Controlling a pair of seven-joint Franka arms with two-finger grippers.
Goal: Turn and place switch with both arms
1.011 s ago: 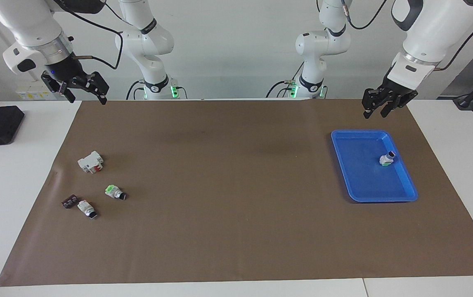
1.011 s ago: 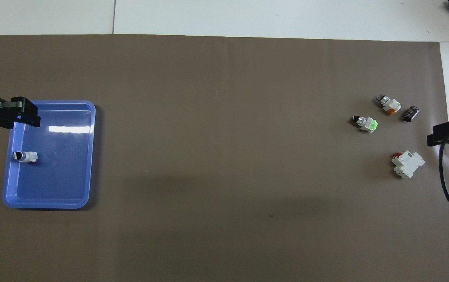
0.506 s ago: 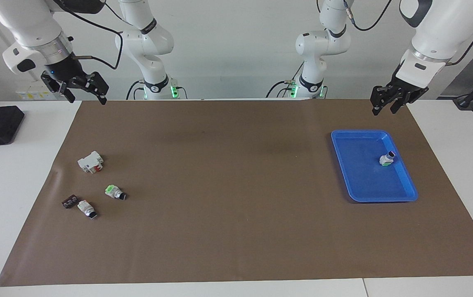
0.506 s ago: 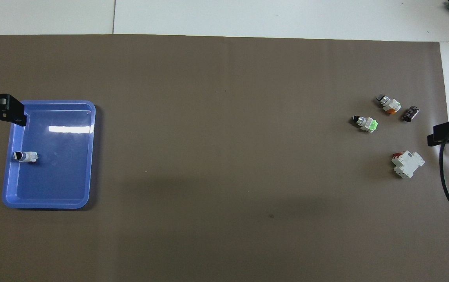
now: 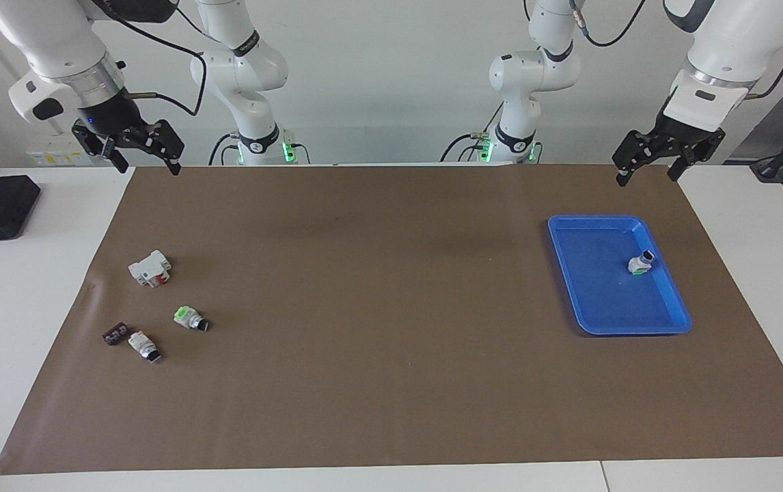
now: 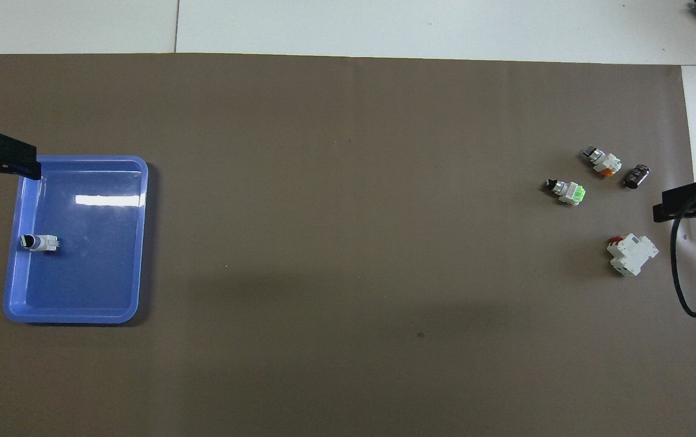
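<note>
Robot laboratory
Two white arms (image 5: 244, 75) stand fixed at a table (image 5: 22, 287) with a brown mat (image 5: 378, 307), plain wall

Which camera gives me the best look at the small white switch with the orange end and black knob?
The overhead view. There the small white switch with the orange end and black knob shows all three parts distinctly, lying beside a dark cylinder. In the facing view the switch shows mainly white body and black knob, its orange barely visible.

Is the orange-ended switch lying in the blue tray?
No, the orange-ended switch lies on the brown mat near the right arm's end, not in the blue tray.
</note>
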